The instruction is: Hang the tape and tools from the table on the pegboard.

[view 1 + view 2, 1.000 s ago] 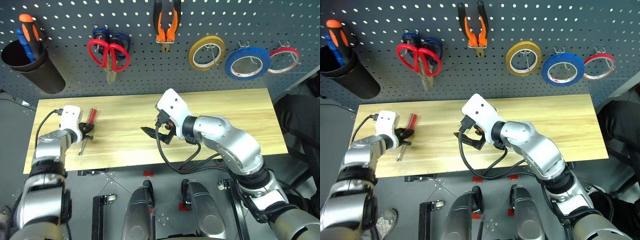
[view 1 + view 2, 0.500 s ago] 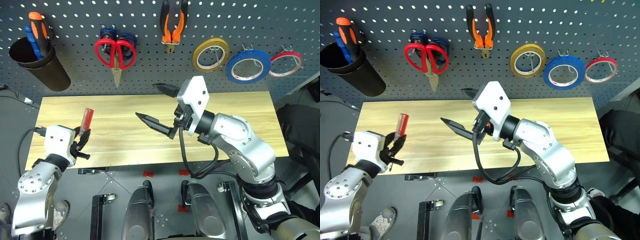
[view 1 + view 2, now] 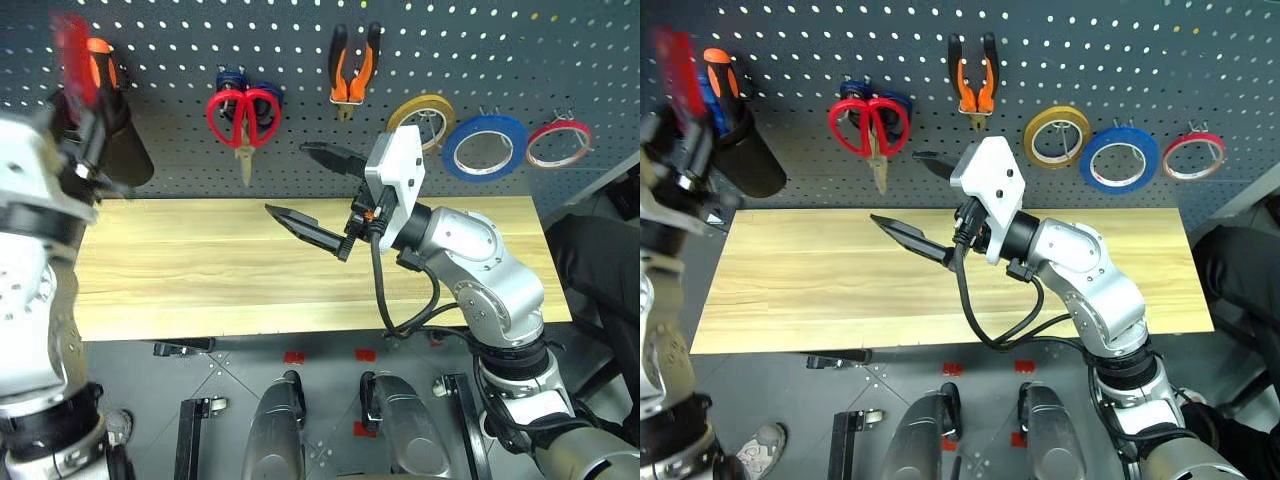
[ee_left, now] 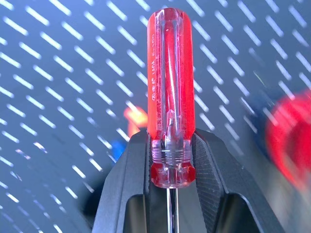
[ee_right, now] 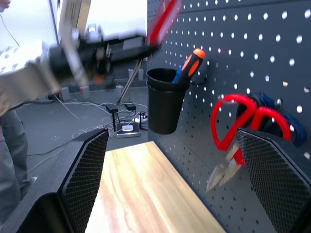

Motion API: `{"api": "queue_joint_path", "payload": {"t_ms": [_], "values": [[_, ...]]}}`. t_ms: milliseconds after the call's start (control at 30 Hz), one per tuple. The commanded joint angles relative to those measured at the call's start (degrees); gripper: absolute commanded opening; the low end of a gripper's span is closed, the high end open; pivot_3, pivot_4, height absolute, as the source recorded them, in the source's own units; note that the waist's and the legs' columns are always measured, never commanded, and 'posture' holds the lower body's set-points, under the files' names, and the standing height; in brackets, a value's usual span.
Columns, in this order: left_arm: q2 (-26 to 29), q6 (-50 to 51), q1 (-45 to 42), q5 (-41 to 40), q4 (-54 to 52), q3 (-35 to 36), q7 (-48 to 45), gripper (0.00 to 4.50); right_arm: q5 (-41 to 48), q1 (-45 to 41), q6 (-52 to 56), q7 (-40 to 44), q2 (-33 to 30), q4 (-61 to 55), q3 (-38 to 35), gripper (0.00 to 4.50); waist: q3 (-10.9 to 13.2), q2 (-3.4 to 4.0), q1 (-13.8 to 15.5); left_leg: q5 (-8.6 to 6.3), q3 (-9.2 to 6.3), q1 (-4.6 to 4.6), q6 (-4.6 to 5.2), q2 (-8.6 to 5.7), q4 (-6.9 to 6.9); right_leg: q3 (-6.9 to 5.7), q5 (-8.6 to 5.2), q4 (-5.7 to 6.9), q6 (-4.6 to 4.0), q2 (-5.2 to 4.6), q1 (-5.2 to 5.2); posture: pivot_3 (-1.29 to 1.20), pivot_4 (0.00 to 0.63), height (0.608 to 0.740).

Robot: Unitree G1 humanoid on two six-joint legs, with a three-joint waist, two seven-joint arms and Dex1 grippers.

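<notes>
- Left gripper [image 4: 167, 170]: jaws pinching the red-handled screwdriver [image 4: 167, 87] at the base of its clear red handle, steel shank running down between them. Handle points up toward the pegboard [image 3: 180, 150]. Holding it by the collar leaves the shank end free, which I judge suits dropping it tip-first into a holder.
- Head views: screwdriver [image 3: 72, 45] raised at far left, just in front of the black cup [image 3: 120, 150] fixed to the pegboard. Cup already holds an orange screwdriver [image 5: 192, 60] and a blue one beside it. Likely destination, though the frames do not settle that.
- Right gripper [image 3: 310, 190]: jaws spread wide, holding nothing, hanging over the middle of the bench [image 3: 200, 270] and pointing left. Reads as parked out of the way.
- Already hung on the pegboard, left to right: red-handled scissors [image 3: 243, 110] over a dark blue-handled pair, orange-and-black pliers [image 3: 355, 70], yellow tape ring [image 3: 420, 118], blue tape [image 3: 485, 148], red tape ring [image 3: 558, 145]. Each hangs on a hook through its loop or handles.
- Bench carries no tools; the screwdriver looks to be the last piece left.
- Risk, judged: the cup is crowded, so the tip could catch on the other handles.
</notes>
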Motion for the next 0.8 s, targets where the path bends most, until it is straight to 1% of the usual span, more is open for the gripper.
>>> {"api": "queue_joint_path", "payload": {"t_ms": [33, 200, 333, 433, 533, 600, 633, 700, 800], "values": [[2.6, -3.5, -7.7, -0.5, 6.3, 0.9, 0.5, 0.86, 1.5, -2.2, -1.5, -0.9, 1.3, -1.0, -2.0, 4.50, -0.3, -0.03, 0.0, 0.00, 0.01, -0.01, 0.00, 0.00, 0.02, -0.03, 0.00, 0.01, 0.00, 0.01, 0.00, -0.10, 0.228, 0.740], [3.0, -14.7, -17.2, 3.7, 20.8, -5.1, -2.4, 0.86, 1.1, -4.5, -1.6, -1.6, 3.2, 0.6, -2.0, 4.50, -1.2, -0.23, 0.2, 0.01, 0.02, -0.03, -0.01, -0.02, 0.09, -0.16, 0.01, 0.03, 0.00, 0.02, 0.00, -0.10, 0.222, 0.740], [2.0, -24.5, -21.7, 6.8, 33.1, -8.7, -3.5, 0.86, 0.5, -5.2, -2.2, -1.6, 3.9, 1.2, -1.7, 4.50, -1.6, -0.26, 0.2, 0.01, 0.04, -0.03, 0.00, -0.01, 0.12, -0.18, 0.03, 0.05, -0.03, 0.03, 0.00, -0.10, 0.222, 0.740], [0.9, -29.0, -22.7, 7.3, 38.5, -9.6, -3.4, 0.86, 0.3, -5.2, -2.3, -1.6, 4.1, 1.3, -1.5, 4.50, -1.7, -0.32, 0.0, 0.01, 0.06, -0.03, 0.00, 0.00, 0.13, -0.18, 0.04, 0.08, -0.04, 0.04, -0.02, -0.14, 0.215, 0.740], [-0.1, -32.6, -20.2, 7.4, 40.5, -8.3, -1.2, 0.86, 0.2, -5.1, -2.2, -1.6, 3.8, 1.0, -1.3, 4.50, -1.7, -0.34, -0.4, 0.01, 0.07, -0.08, 0.00, 0.01, 0.14, -0.18, 0.04, 0.10, -0.05, 0.04, -0.08, -0.14, 0.215, 0.740], [-0.6, -33.7, -18.8, 6.4, 40.0, -7.2, -0.6, 1.57, 0.2, -5.0, -2.1, -1.6, 3.6, 0.8, -1.3, 4.50, -1.7, -0.33, -0.5, 0.01, 0.08, -0.08, 0.00, 0.01, 0.15, -0.17, 0.05, 0.11, -0.05, 0.04, -0.09, -0.15, 0.217, 0.740], [-0.8, -34.1, -18.2, 5.9, 39.4, -6.9, -0.3, 1.75, 0.2, -5.0, -2.1, -1.6, 3.5, 0.7, -1.2, 4.50, -1.7, -0.33, -0.6, 0.01, 0.09, -0.08, 0.00, 0.02, 0.15, -0.16, 0.05, 0.13, -0.06, 0.04, -0.09, -0.15, 0.217, 0.740], [-1.1, -34.4, -17.3, 5.4, 38.1, -6.4, 0.5, 2.30, 0.2, -4.8, -1.9, -1.6, 3.3, 0.6, -1.2, 4.50, -1.7, -0.34, -0.6, 0.01, 0.07, -0.08, 0.00, 0.03, 0.17, -0.17, 0.05, 0.19, -0.06, 0.04, -0.10, -0.14, 0.217, 0.740], [-1.3, -34.6, -15.9, 6.0, 36.3, -5.8, 2.4, 3.26, 0.1, -4.7, -2.0, -1.5, 3.2, 0.8, -1.1, 4.50, -1.9, -0.35, -0.5, 0.01, 0.05, -0.07, 0.00, 0.02, 0.28, -0.17, 0.05, 0.38, -0.06, 0.03, -0.10, -0.14, 0.217, 0.740]]}}
